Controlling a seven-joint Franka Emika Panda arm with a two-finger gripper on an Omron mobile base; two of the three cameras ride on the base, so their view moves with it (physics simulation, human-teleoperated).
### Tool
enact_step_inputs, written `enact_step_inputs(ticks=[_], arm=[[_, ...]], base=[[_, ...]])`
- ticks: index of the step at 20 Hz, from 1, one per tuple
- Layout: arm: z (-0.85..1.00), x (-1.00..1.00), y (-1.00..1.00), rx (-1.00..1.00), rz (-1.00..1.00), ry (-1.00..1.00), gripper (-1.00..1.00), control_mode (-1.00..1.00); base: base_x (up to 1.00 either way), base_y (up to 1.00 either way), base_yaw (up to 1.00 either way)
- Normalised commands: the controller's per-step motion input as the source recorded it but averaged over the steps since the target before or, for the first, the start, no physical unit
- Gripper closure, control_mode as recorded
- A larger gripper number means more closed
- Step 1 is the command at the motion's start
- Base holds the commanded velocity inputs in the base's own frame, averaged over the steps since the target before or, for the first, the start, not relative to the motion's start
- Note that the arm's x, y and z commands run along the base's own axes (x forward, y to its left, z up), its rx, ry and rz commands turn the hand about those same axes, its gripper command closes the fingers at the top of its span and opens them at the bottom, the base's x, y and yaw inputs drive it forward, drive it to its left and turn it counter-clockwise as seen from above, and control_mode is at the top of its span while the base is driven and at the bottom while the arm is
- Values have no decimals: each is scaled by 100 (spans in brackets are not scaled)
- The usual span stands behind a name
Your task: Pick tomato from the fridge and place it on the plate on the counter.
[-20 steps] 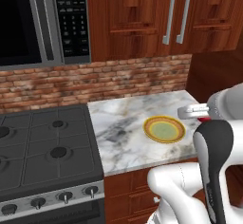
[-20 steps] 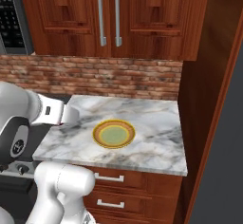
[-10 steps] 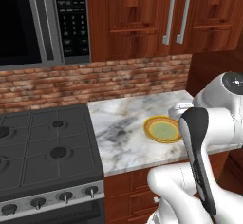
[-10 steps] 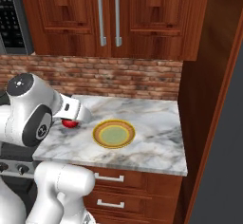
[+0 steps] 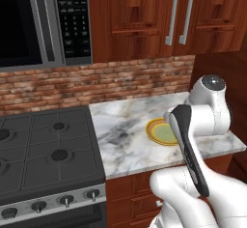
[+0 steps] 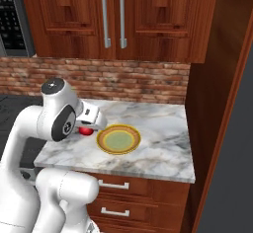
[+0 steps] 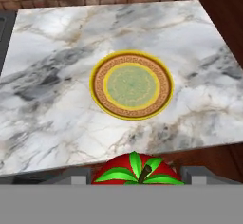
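The tomato (image 7: 137,170), red with a green stem top, sits between my gripper's (image 7: 136,176) grey fingertips (image 7: 71,175), at the bottom of the hand view. In the right base view the tomato (image 6: 86,131) hangs just left of the plate (image 6: 118,139), a little above the counter (image 6: 158,150), with the gripper (image 6: 90,126) shut on it. The plate (image 7: 131,85), with a yellow-orange rim and a pale green centre, lies ahead of the tomato on the marbled counter (image 7: 47,99). In the left base view my arm covers part of the plate (image 5: 159,131). The fridge's interior is out of view.
A black gas stovetop (image 5: 43,149) adjoins the counter on the left, with a microwave (image 5: 29,24) above it. A brick wall (image 6: 133,81) and wooden cabinets (image 6: 113,19) stand behind. A tall wooden panel (image 6: 212,103) bounds the counter's right end, and beyond it is a grey surface (image 6: 234,173).
My arm has swung in over the counter. It has carried the tomato rightward, to beside the plate's left rim. The plate has not moved.
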Motion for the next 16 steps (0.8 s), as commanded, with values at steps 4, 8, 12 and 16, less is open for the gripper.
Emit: enact_step_inputs(ticks=[4,8,12,16], arm=[[-33,56,-2,0,0,0,100,-100],[-21,58,-16,0,0,0,100,-100],[-32,55,-23,0,0,0,100,-100],[-39,65,-29,0,0,3,100,-100]], base=[[0,0,0],[0,0,0],[0,0,0],[0,0,0]])
